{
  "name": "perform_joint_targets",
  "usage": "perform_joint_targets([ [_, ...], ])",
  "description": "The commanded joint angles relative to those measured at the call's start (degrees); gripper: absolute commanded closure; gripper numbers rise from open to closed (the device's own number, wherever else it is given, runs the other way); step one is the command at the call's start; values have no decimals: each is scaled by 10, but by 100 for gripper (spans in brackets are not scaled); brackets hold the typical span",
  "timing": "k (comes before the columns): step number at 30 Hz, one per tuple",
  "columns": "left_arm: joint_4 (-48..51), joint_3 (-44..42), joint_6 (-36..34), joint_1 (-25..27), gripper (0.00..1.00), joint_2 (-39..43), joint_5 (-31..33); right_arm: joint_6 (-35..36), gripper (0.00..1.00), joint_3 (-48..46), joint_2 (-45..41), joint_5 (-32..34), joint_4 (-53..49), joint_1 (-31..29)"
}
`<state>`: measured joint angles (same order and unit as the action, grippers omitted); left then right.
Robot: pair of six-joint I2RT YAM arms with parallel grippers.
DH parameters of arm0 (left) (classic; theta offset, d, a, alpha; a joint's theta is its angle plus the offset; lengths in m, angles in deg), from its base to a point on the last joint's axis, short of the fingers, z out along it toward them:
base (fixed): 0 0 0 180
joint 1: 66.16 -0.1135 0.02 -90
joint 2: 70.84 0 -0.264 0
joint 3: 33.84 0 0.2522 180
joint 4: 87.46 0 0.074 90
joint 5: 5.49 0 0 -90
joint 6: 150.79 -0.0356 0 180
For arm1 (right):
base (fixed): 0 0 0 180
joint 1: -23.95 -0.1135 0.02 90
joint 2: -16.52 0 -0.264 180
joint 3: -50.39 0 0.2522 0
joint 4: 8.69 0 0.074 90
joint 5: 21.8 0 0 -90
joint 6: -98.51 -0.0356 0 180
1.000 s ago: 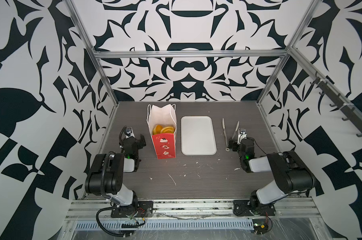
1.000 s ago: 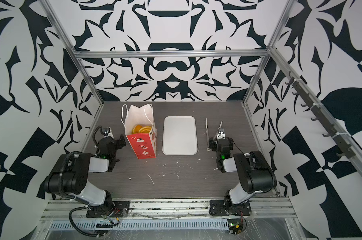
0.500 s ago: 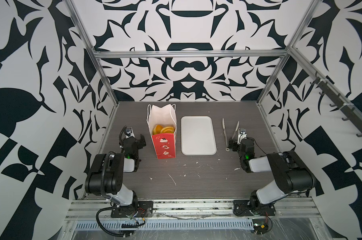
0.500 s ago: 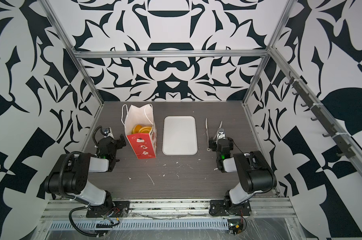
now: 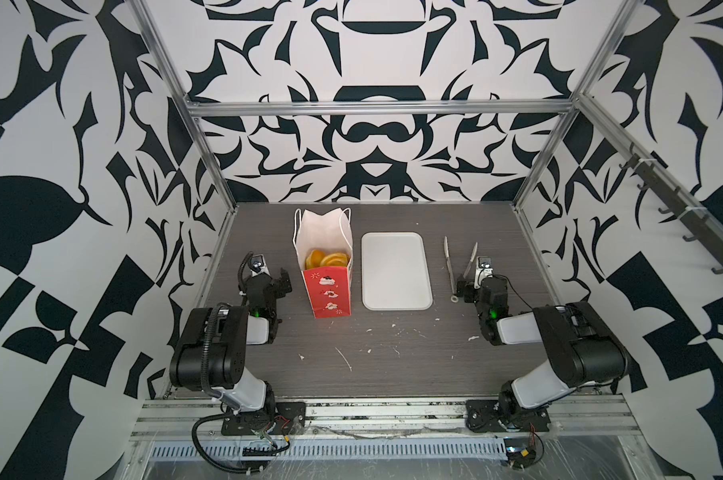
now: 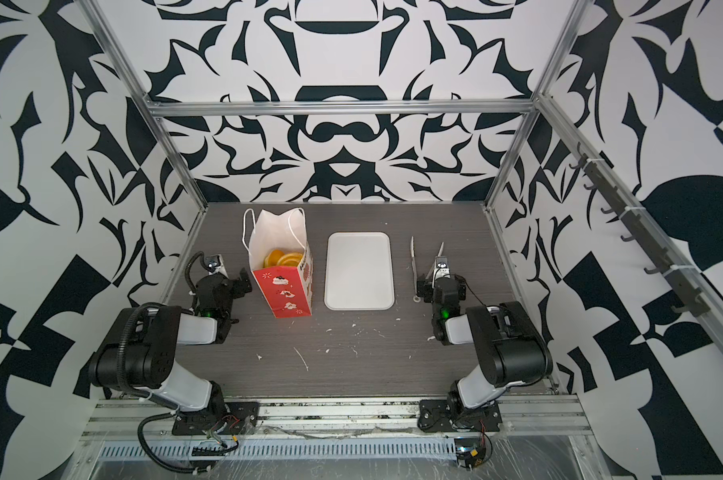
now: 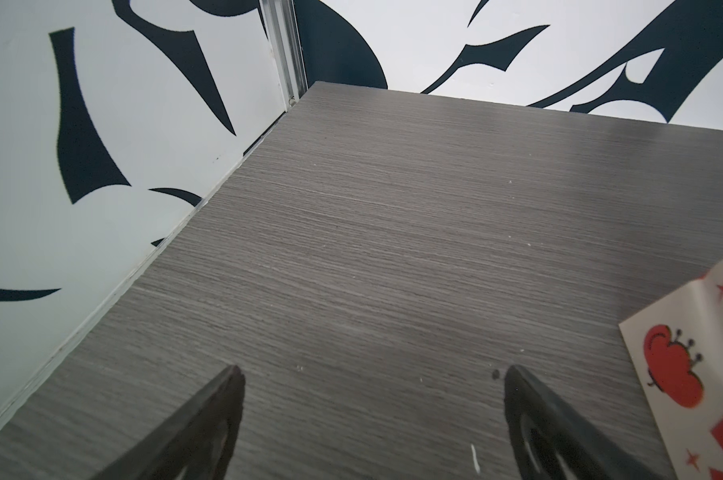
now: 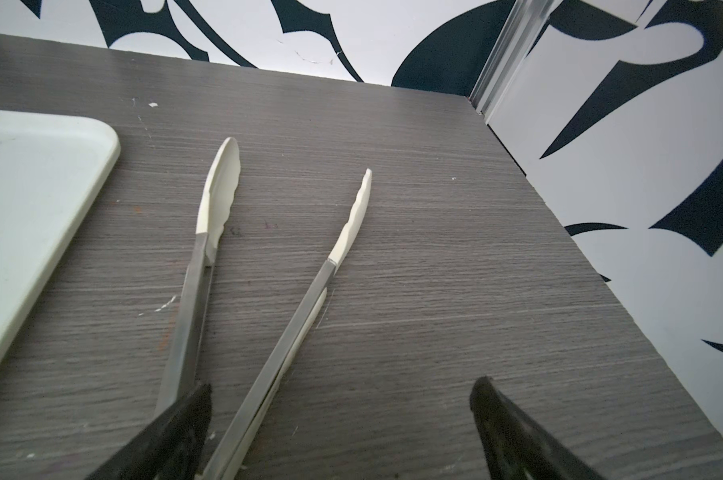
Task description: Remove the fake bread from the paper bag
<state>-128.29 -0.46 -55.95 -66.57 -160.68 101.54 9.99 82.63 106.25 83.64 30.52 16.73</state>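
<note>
Table (image 5: pixel 393 357): grey woodgrain.
Paper bag (image 5: pixel 329 295): upright, fake bread (image 5: pixel 328 259) inside.
Tray (image 5: pixel 395 270): beside bag.
Tongs (image 8: pixel 187 299): partly under right gripper (image 8: pixel 343 381).
Left gripper (image 7: pixel 374 368): agape, empty; right likewise.

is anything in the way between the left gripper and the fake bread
Only the paper bag itself: the fake bread lies low inside the upright bag, so its side wall stands between the bread and the open left gripper beside it. The bag's top is open. Nothing else shows on the table between them.

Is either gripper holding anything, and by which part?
Nothing is held: left gripper and right gripper both stand open; the tongs lie on the table.
</note>
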Motion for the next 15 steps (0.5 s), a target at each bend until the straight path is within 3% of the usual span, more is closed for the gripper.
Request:
perform_joint_targets([
  [1, -7, 12, 2, -4, 1, 0, -4, -7, 0, 13, -4, 3, 10, -1],
  [11, -10, 9, 3, -6, 1, 2, -9, -6, 3, 10, -5, 6, 18, -1],
  [15, 69, 20, 5, -6, 2, 75, 12, -12, 3, 11, -74, 39, -37, -7],
])
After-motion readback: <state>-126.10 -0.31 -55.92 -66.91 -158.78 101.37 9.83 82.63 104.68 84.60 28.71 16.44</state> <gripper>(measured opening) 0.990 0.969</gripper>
